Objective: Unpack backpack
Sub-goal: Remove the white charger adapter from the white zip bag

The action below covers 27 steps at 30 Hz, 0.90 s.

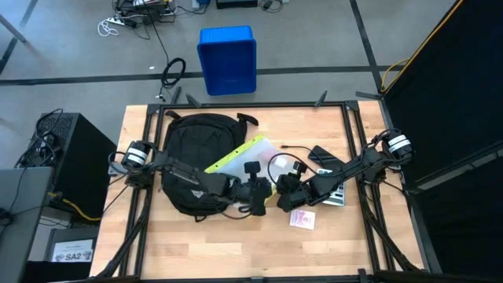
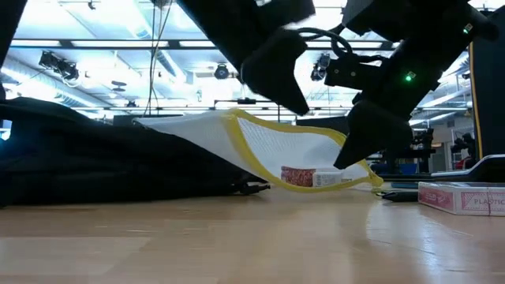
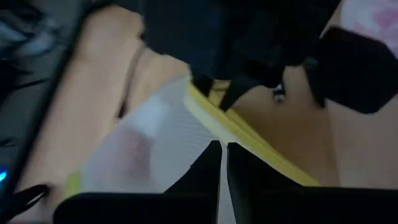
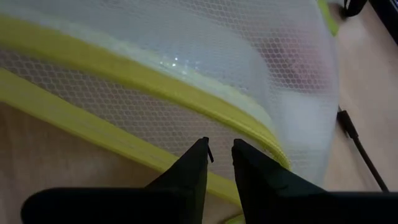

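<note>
Mesh pouch out of backpack, left gripper clenched, right gripper seemingly pinching its edge

a pink box lying on the table at the right of the low view carries printed capitals on its side; they look like "plastic", though the first and last letters are hard to be sure of. in the high view, a small white label on the equipment left of the table reads "sa2". inside the mesh pouch with the yellow edge, a red and white packet has print on it, too small to read. the backpack shows a small white logo in the high view, but no letters can be made out on it.
</note>
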Each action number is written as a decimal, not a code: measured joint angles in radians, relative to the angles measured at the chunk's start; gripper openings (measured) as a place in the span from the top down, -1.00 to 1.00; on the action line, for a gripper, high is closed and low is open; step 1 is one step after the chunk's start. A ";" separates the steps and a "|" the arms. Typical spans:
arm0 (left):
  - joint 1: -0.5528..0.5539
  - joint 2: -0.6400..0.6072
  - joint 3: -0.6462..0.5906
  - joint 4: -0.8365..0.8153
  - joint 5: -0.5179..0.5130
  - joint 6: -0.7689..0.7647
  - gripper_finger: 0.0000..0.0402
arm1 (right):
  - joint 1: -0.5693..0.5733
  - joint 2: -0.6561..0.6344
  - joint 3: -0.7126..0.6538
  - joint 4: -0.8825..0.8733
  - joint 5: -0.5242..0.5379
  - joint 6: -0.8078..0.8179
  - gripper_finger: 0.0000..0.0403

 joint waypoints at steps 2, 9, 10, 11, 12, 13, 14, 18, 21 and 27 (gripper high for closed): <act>0.044 0.000 0.000 -0.001 0.077 0.004 1.00 | 0.003 0.000 0.000 0.000 0.000 0.003 0.74; 0.154 0.000 -0.001 -0.018 0.109 0.018 1.00 | 0.009 0.000 0.000 0.002 0.001 0.013 0.74; 0.164 0.000 -0.001 -0.017 0.113 0.027 1.00 | 0.009 0.000 0.000 0.003 0.001 0.015 0.74; 0.174 -0.002 -0.001 -0.014 0.118 0.031 1.00 | 0.009 0.000 0.000 0.002 0.001 0.016 0.74; 0.186 -0.005 -0.001 -0.014 0.132 0.038 1.00 | 0.009 0.000 0.000 0.003 0.001 0.017 0.74; 0.198 -0.007 -0.002 -0.012 0.155 0.046 1.00 | 0.009 0.000 0.000 0.003 0.001 0.018 0.74; 0.211 -0.008 -0.002 -0.005 0.179 0.050 1.00 | 0.009 0.000 0.000 0.003 0.001 0.018 0.74; 0.232 -0.049 -0.070 0.126 0.260 0.054 1.00 | 0.010 0.000 0.000 0.003 0.001 0.043 0.74; 0.231 -0.110 -0.184 0.246 0.269 0.049 1.00 | 0.010 0.000 0.000 0.008 0.002 0.046 0.74; 0.296 -0.250 -0.429 0.481 0.258 0.052 1.00 | 0.015 0.000 0.000 0.028 0.006 0.060 0.74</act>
